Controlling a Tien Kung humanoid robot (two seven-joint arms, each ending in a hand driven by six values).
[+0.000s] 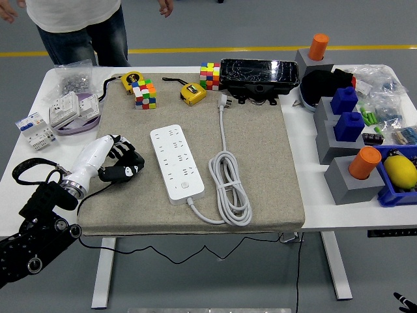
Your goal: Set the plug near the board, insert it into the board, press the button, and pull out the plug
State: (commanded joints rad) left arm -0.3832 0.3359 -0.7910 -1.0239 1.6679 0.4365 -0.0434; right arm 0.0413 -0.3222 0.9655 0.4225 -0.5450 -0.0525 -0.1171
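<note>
The white power strip is laid flat on the beige mat, long axis running away from the near edge, sockets facing up, so that a plug can be driven straight down into it. Its round button sits at the near end, where the cord leaves the body. The cord is gathered in a coil just beside the strip on the right, and the remaining length is run toward the far side, where its own plug is left lying on the mat, well apart from the sockets. No socket is occupied, the black plug having already been pulled away from the strip.

The left hand is held low over the mat just beside the strip's left edge, apart from it. Its fingers are curled inward and the black plug with its cord appears to be grasped, though the palm side is poorly shown. The right hand is not in view.

A person is stationed at the far side, hands clear of the table. A Rubik's cube and a yellow tape measure are placed beyond the strip.
</note>
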